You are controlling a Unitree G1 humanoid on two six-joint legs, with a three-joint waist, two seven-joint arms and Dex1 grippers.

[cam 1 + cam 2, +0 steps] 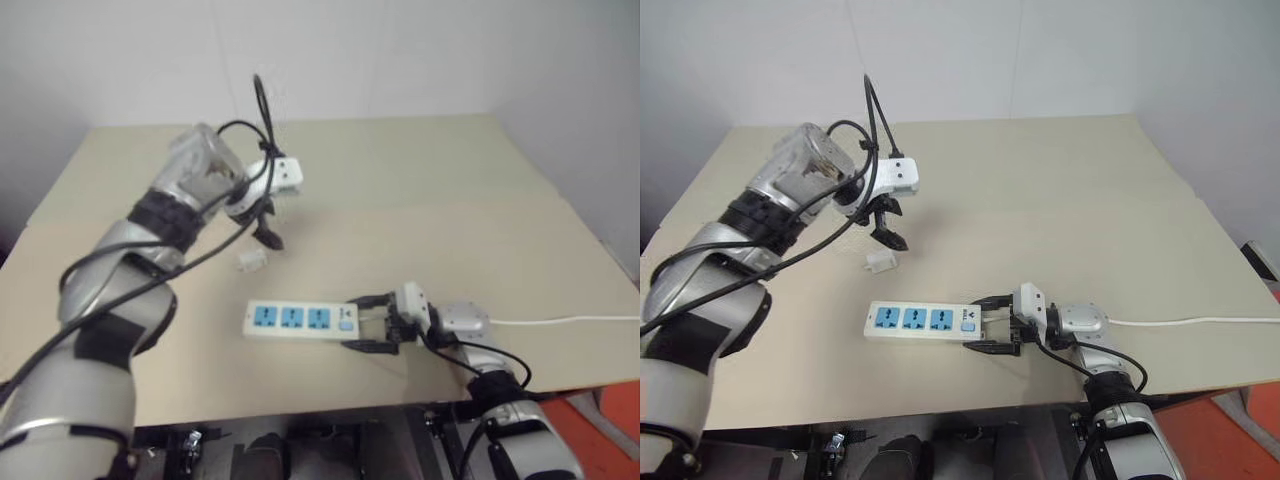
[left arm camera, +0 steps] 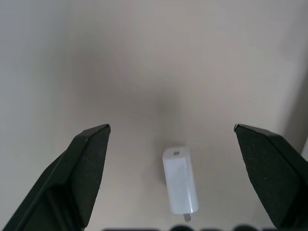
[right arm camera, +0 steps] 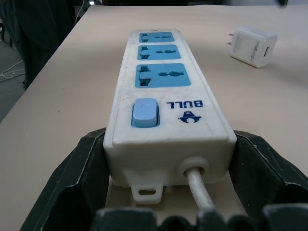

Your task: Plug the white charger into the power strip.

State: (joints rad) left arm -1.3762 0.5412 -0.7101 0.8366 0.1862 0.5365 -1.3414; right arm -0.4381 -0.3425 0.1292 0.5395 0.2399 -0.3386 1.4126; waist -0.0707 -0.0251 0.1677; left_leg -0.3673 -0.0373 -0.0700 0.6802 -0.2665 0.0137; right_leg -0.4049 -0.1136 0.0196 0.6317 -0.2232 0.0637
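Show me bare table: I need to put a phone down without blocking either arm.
Free: the far half of the beige table, and its right side beyond the thin white cord. Crowded: around the small white cube charger and the long white power strip.

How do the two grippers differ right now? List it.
The left gripper hangs open above the white charger, touching nothing; the right gripper is closed on the power strip at its cord end. The left points steeply down, the right lies nearly level. Both have black fingers.
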